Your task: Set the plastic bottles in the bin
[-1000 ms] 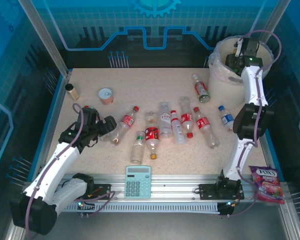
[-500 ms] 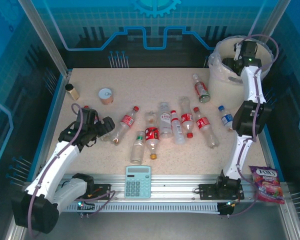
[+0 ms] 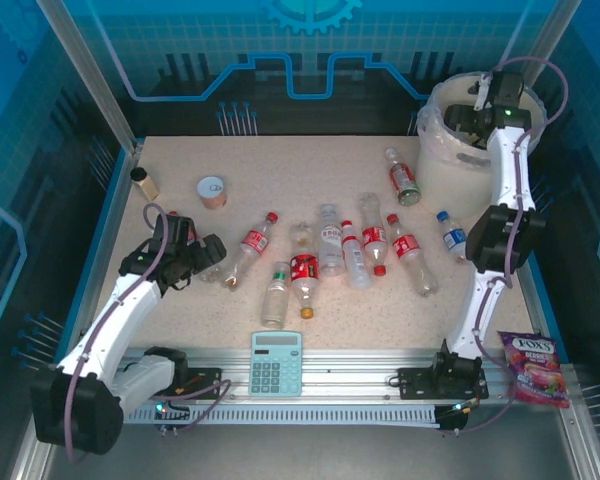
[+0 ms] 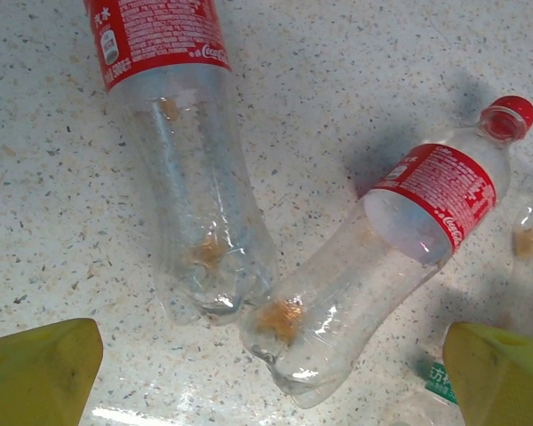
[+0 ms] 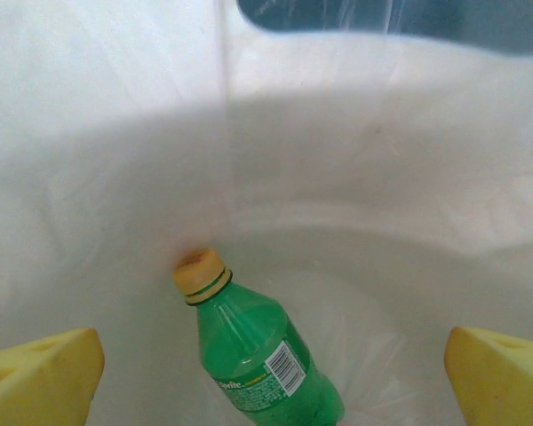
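Observation:
Several clear plastic bottles (image 3: 329, 240) with red caps and labels lie in a loose row mid-table, with a blue-labelled one (image 3: 453, 233) to their right. My left gripper (image 3: 206, 254) hovers open over two red-labelled bottles (image 4: 400, 248) (image 4: 182, 177) lying base to base, its yellow fingertips (image 4: 37, 373) wide on either side. At the far right corner, my right gripper (image 3: 472, 113) hangs open inside the cream-white bin (image 3: 432, 150). A green bottle (image 5: 258, 355) lies loose on the bin's liner (image 5: 355, 160), below the right gripper (image 5: 271, 382) and touching neither fingertip (image 5: 502, 373).
A small brown jar (image 3: 143, 183) and a round tin can (image 3: 212, 190) stand at the far left. A teal calculator (image 3: 277, 363) rests on the front rail, and a candy bag (image 3: 530, 368) lies at the near right. One bottle (image 3: 403, 177) lies beside the bin.
My right gripper has opened over the bin. The left arm has shifted a little to the left above the two bottles.

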